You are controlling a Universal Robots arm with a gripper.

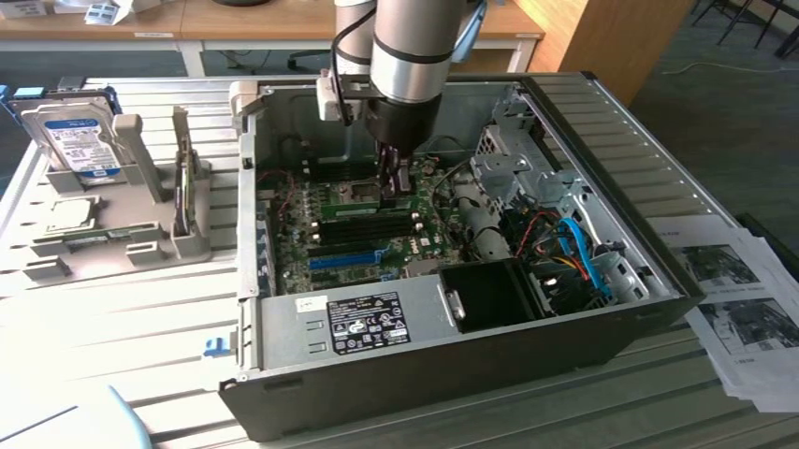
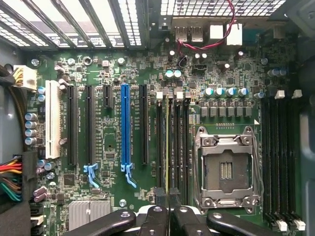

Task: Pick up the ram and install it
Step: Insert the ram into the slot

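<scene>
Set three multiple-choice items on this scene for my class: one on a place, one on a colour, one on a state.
1. The hard drive stands: A on the floor; B in the grey holder beside the case; C on the papers.
2. One slot between black slots is: A red; B blue; C yellow.
3. The jaws are: A wide open; B shut on the hard drive; C shut on the ram.
Key: 1 B, it sits upright in the holder at the exterior view's left; 2 B, the wrist view shows it blue; 3 C, the thin stick lies edge-on between them.
</scene>
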